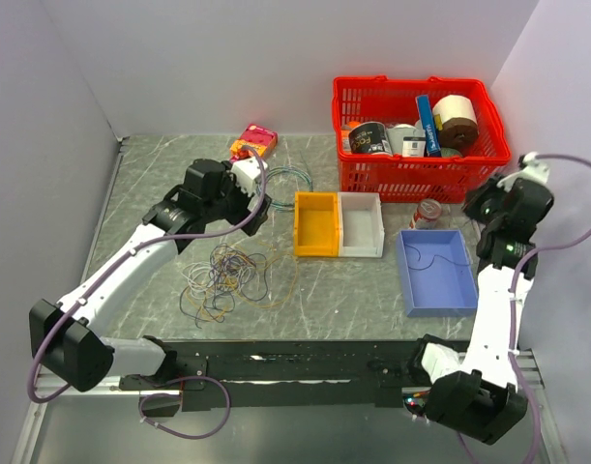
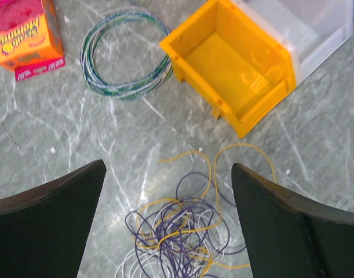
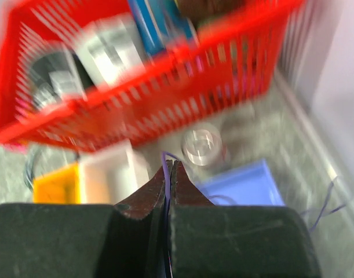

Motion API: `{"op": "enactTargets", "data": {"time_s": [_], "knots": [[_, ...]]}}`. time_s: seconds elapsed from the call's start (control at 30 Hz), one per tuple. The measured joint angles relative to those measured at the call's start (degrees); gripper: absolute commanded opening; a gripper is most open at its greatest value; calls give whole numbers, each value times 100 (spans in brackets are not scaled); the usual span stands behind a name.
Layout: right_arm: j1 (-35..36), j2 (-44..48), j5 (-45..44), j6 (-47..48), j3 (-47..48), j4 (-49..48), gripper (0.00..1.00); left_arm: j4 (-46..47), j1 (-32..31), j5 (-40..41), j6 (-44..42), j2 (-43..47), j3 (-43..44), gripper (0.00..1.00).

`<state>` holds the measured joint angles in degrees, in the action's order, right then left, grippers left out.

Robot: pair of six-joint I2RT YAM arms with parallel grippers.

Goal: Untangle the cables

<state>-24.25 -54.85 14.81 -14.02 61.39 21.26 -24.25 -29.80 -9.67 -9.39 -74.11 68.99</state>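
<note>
Cable bunch loose on the table, one gripper wide, the other pinched shut

In the top view, the cables (image 1: pixel 227 278) are seen in a tangled heap at lower left of centre, below the left gripper (image 1: pixel 251 208); the right gripper (image 1: pixel 477 211) is held at the right, above the blue tray (image 1: pixel 459 290), in which one dark strand lies. In the left wrist view, the left gripper (image 2: pixel 168 174) is spread wide and holds nothing, the cables (image 2: pixel 182 231) are framed between its fingers at the bottom, and a yellow bin (image 2: pixel 182 43) is seen at the top. In the blurred right wrist view, the right gripper (image 3: pixel 169 168) is closed tight, with a purple strand (image 3: pixel 164 157) nipped at its tips before the red basket (image 3: pixel 182 87)
</note>
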Motion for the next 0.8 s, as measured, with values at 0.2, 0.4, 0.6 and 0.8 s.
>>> {"op": "enactTargets", "data": {"time_s": [0.2,0.4,0.6,0.8], "knots": [[0,-42,11,-164,-809,229,0,85,37,166,-116,133,-452,96],[254,-540,-50,-437,-1384,236,0,111,44,356,-289,227,-697,96],[1064,-1019,-175,-647,-1471,197,0,175,48,404,-350,260,-706,96],[1143,-1113,-459,-927,-1617,-20,0,258,48,476,-391,304,-728,96]]}}
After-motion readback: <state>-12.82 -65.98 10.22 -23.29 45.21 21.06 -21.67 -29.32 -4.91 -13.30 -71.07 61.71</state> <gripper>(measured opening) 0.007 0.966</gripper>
